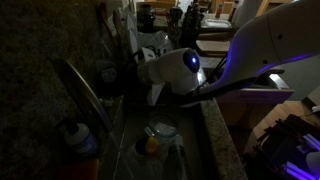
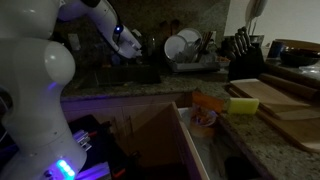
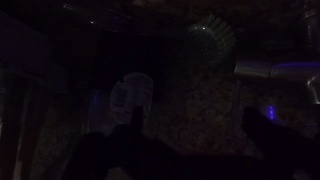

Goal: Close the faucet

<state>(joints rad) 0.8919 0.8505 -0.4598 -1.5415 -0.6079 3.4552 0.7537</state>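
Note:
The faucet (image 1: 82, 92) is a long arched silver-grey spout that rises at the left of the sink in an exterior view. A silvery bar (image 3: 272, 69) at the right of the dark wrist view may be part of it. My gripper (image 1: 134, 77) hangs over the back of the sink, to the right of the spout and apart from it. In the wrist view its two dark fingers (image 3: 192, 135) stand wide apart with nothing between them. In an exterior view the gripper (image 2: 140, 64) is low against the dark back wall, and the faucet is hidden there.
A dark-capped bottle (image 1: 80, 138) stands by the faucet's base. The sink (image 1: 160, 140) holds dishes and a yellow item. A wire rack of pale dishes (image 2: 186, 46), a knife block (image 2: 244, 52), cutting boards (image 2: 282, 100) and an open drawer (image 2: 192, 135) are nearby.

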